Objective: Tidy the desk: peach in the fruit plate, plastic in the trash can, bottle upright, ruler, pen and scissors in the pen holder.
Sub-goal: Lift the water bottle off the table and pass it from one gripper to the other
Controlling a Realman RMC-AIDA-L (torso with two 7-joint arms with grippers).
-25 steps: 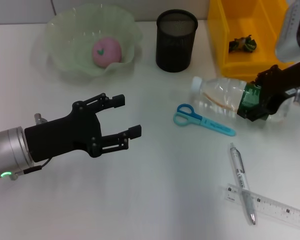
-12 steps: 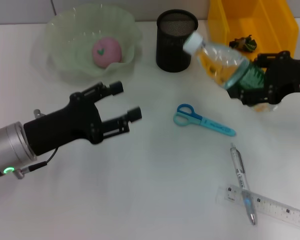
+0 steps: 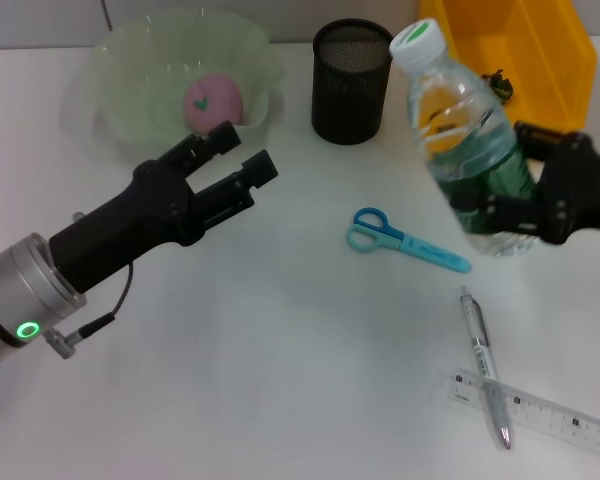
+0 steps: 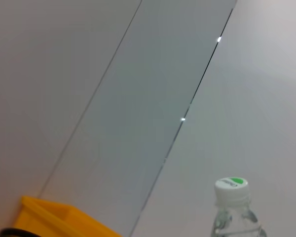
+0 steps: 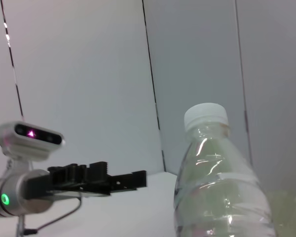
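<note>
Nearest me, the ruler [image 3: 540,412] lies flat on the desk [image 3: 280,380] with the pen [image 3: 483,365] crossed over it, both well below the right gripper [image 3: 505,215] and not yet dealt with. A little further in, the scissors [image 3: 405,241] lie just to the inside of that gripper, also waiting. The right gripper is clenched around the bottle [image 3: 463,140] at its green label, holding it nearly upright, cap up; I cannot tell whether its base touches the desk. The left gripper [image 3: 242,163] hangs empty, fingers parted, aimed past the fruit plate [image 3: 120,130] just beyond it, where the peach [image 3: 213,101] already sits. Beyond the bottle stands the pen holder [image 3: 352,82], which looks empty, and the trash can [image 3: 540,50] holding a small dark scrap I cannot identify; its far end is cut off.
</note>
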